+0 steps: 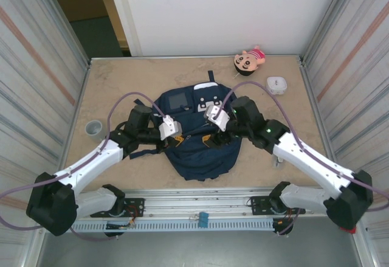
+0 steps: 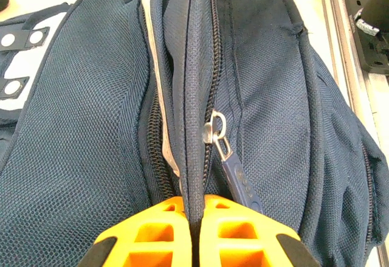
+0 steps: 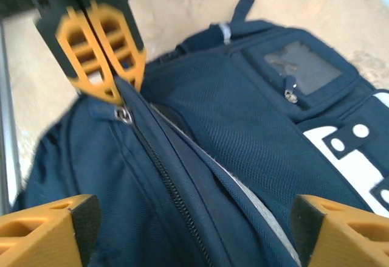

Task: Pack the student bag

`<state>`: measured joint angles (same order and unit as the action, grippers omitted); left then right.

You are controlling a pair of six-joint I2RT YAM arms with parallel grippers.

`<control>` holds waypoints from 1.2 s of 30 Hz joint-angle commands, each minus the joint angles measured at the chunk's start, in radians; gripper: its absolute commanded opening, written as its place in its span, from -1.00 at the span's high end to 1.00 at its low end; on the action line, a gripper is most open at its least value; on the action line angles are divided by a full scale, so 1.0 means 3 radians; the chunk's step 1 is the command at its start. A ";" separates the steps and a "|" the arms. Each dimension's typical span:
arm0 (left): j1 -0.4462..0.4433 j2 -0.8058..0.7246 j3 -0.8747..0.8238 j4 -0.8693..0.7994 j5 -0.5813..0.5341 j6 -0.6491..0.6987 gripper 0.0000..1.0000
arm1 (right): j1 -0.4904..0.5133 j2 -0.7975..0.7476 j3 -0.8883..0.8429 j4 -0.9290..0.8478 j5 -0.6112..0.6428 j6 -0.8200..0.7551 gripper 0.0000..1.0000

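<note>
Bag flat at table centre. Left gripper clamped on seam beside slider; right gripper spread wide above bag. Zip partly parted; doll, white box, cup outside; packing judged barely begun

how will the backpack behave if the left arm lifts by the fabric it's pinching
Probably floppy: the student bag is soft woven fabric, bunched into a ridge where the left gripper pinches it, so that fold would likely rise first. It lies fairly flat on the table, so probably light. The mesh texture looks grippy rather than slippery.
</note>
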<state>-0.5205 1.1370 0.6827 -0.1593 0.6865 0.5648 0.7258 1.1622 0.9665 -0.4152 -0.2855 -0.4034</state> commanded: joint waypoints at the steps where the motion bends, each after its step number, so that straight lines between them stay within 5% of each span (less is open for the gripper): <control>1: 0.0016 -0.0168 0.0084 0.0234 0.0449 0.0174 0.94 | -0.0031 0.0208 0.0215 -0.0139 -0.0165 -0.0527 -0.55; 5: 0.0021 -0.0170 0.0097 0.0194 0.0458 0.0198 0.93 | -0.0072 0.0444 0.0352 -0.0103 -0.0308 -0.0580 -0.17; 8: 0.0022 -0.0182 0.0088 0.0194 0.0351 0.0082 0.88 | -0.0111 0.0535 0.0502 -0.0151 -0.0458 -0.0558 0.58; 10: 0.0021 -0.0226 0.0075 0.0260 0.0187 -0.0236 0.61 | -0.0148 0.0546 0.0552 -0.0157 -0.0567 -0.0523 0.98; 13: 0.0018 -0.0361 0.0079 0.0272 -0.0048 -0.0916 0.15 | -0.0196 0.0534 0.0542 -0.0110 -0.0663 -0.0429 1.00; 15: 0.0018 -0.0511 0.0087 0.0210 -0.0164 -0.1427 0.03 | -0.0204 0.0529 0.0513 -0.0048 -0.0709 -0.0353 1.00; 23: -0.0097 -0.1213 -0.0224 -0.0008 -0.0976 -0.3651 -0.01 | -0.0205 0.0526 0.0460 0.0106 -0.0721 -0.0111 1.00; 30: -0.0659 -0.1239 -0.0218 -0.0466 -0.1268 -0.4059 -0.04 | -0.0210 0.0536 0.0423 0.0132 -0.0774 0.0003 1.00; 36: -0.0757 -0.0909 -0.0126 -0.0366 -0.1230 -0.4047 -0.07 | -0.0206 0.0577 0.0422 0.0227 -0.0907 0.0043 1.00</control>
<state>-0.7429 0.8234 0.6254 -0.2646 0.3420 -0.6132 0.6716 1.3357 1.0863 -0.4339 -0.4774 -0.4355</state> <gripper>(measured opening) 0.533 0.076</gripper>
